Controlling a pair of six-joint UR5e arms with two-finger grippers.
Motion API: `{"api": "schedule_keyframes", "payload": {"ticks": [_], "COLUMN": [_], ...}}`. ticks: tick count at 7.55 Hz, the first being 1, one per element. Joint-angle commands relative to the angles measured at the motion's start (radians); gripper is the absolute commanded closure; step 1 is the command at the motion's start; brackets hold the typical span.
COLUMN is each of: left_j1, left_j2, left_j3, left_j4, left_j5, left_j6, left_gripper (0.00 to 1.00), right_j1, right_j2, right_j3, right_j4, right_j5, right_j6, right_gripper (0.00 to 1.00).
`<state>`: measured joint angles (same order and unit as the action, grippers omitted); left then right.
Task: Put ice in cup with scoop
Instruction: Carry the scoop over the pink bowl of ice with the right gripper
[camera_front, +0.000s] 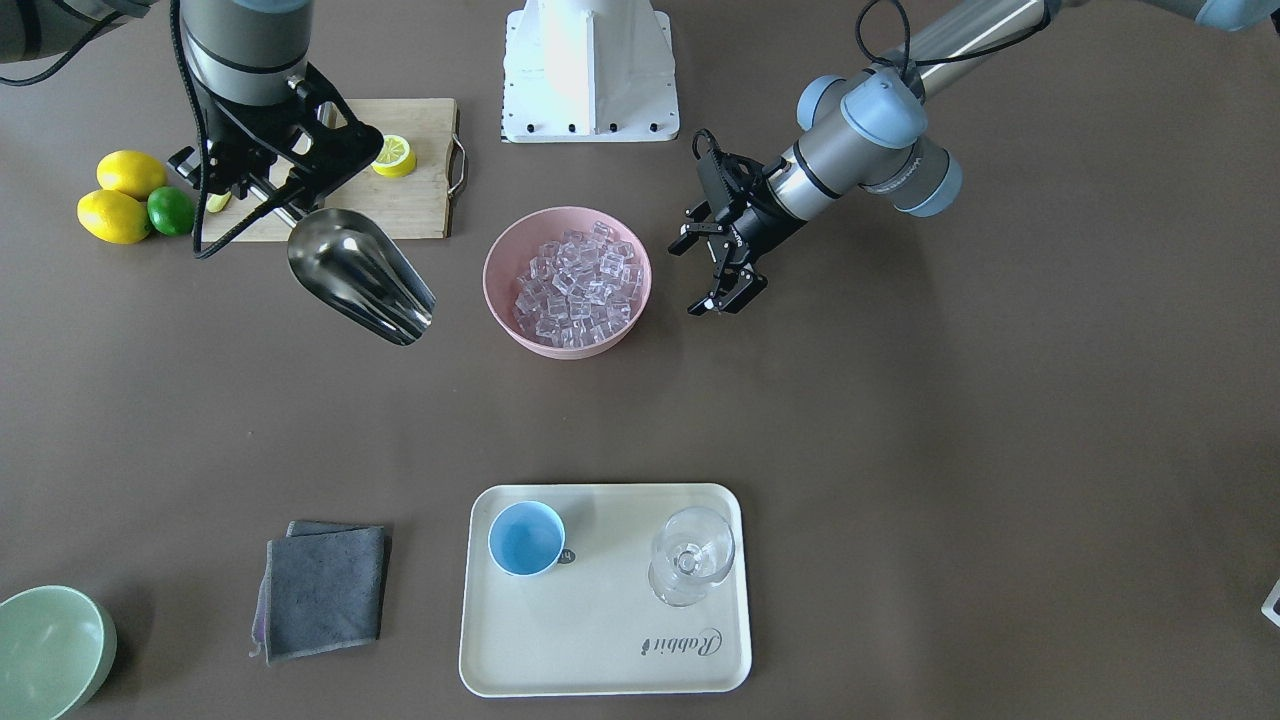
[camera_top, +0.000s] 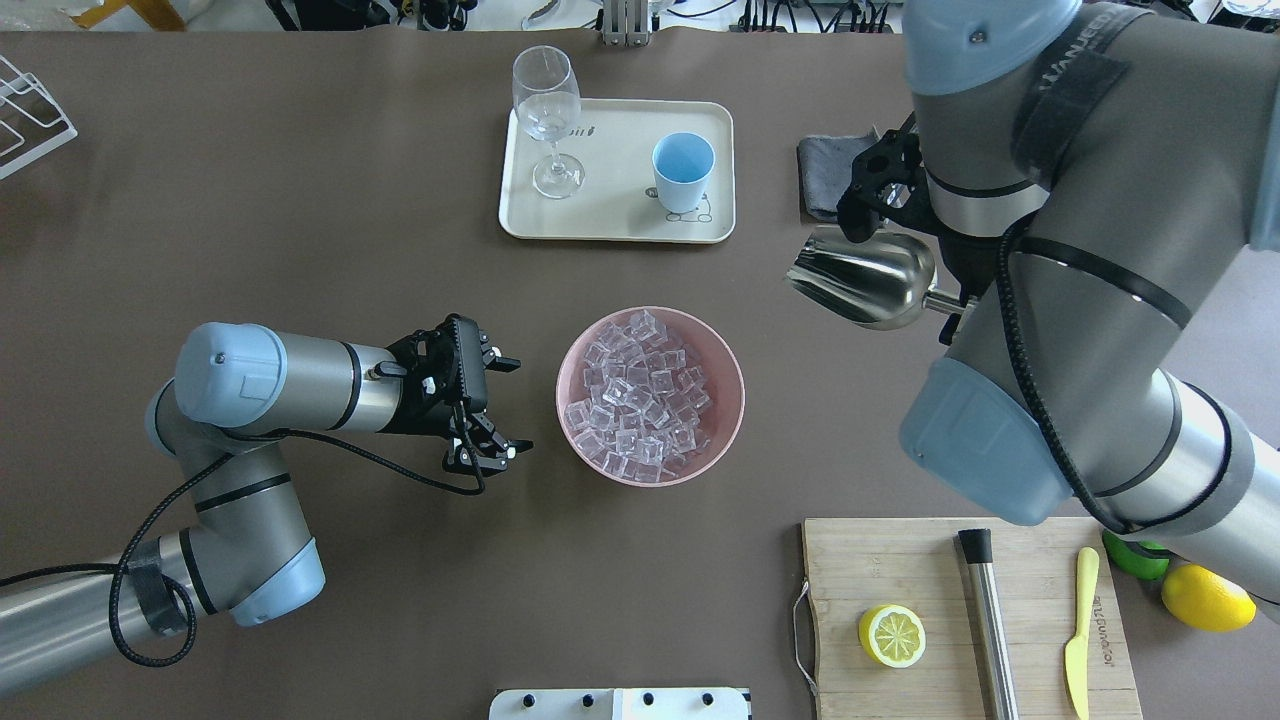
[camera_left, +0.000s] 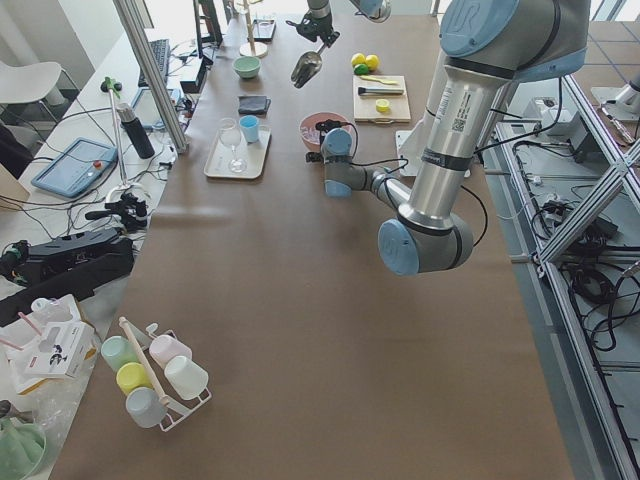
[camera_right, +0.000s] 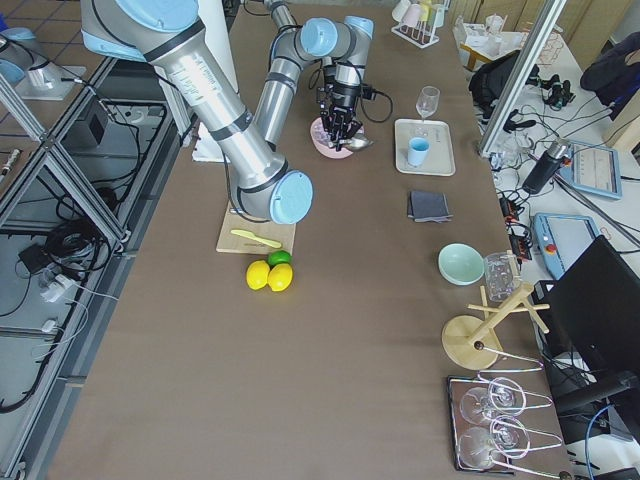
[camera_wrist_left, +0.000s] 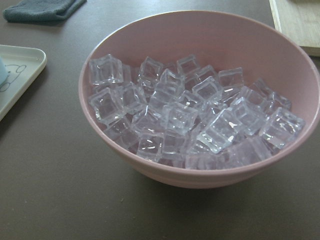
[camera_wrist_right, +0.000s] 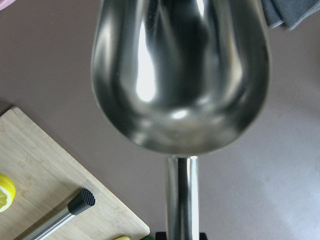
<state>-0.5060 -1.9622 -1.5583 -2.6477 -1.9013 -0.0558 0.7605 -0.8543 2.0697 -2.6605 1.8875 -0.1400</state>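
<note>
**A:** Where is the scoop (camera_front: 360, 272)?

**B:** The right gripper (camera_front: 268, 188) has it by the handle, closed tight on it. It is up in the air beside the pink bowl (camera_front: 492, 290).

**A:** And the ice (camera_front: 578, 285)?

**B:** Piled in that bowl. The left gripper (camera_front: 712, 272) is on the bowl's other side, wide open, with nothing in it.

**A:** The cup (camera_front: 526, 538)?

**B:** It stands on the tray (camera_front: 600, 640), well apart from the bowl.

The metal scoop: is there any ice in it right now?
No. The scoop shows only bare, shiny metal inside, while the ice sits in the pink bowl.
</note>
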Motion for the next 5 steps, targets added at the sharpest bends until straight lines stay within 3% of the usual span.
{"api": "schedule_keyframes", "payload": {"ticks": [1, 3, 5], "left_j1": [-0.005, -0.005, -0.005], "left_j2": [-0.006, -0.006, -0.003], "left_j3": [0.007, 0.007, 0.007], "left_j4": [-0.002, -0.002, -0.002], "left_j5": [-0.033, -0.036, -0.044], "left_j6": [0.001, -0.001, 0.001], "left_gripper": [0.02, 0.02, 0.02], "right_j1": [-0.062, -0.119, -0.145], "right_j2": [0.096, 0.173, 0.253], "right_j3": [-0.016, -0.054, -0.156], "right_j4": [-0.238, -0.339, -0.346], "right_j5": [-0.008, -0.008, -0.007], "right_j6": [0.002, 0.002, 0.008], "right_gripper": [1.00, 1.00, 1.00]}}
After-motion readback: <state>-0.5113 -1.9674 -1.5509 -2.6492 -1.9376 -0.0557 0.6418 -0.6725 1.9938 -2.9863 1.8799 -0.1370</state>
